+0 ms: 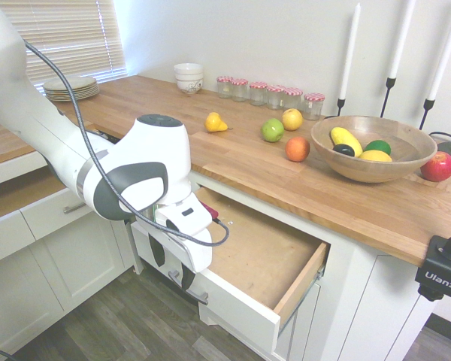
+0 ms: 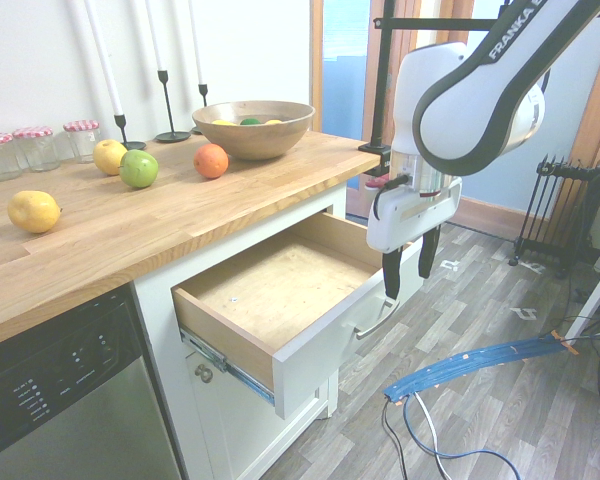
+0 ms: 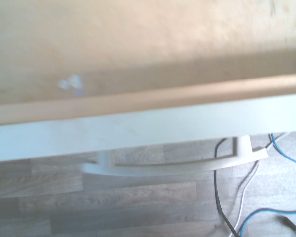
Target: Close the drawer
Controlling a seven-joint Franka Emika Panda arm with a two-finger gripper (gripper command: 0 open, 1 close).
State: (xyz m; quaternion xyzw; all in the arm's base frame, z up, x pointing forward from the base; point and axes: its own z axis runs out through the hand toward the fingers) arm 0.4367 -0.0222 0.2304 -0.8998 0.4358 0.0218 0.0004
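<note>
Shows, from the left in the first exterior view, stacked plates [image 1: 71, 89] on the counter [image 1: 233, 143], then the gripper [image 1: 172, 265] at the front of the drawer [image 1: 263, 244] — fingers wide apart, with nothing between them to be seen. Has the drawer pulled out below the counter, its curved handle [image 1: 198, 296] beside the fingers, whether touching or just apart hard to tell. Continues rightward above with white bowls [image 1: 189, 77], lidded jars [image 1: 258, 93], loose fruit [image 1: 272, 130] — and a wooden fruit bowl [image 1: 361, 171].
</note>
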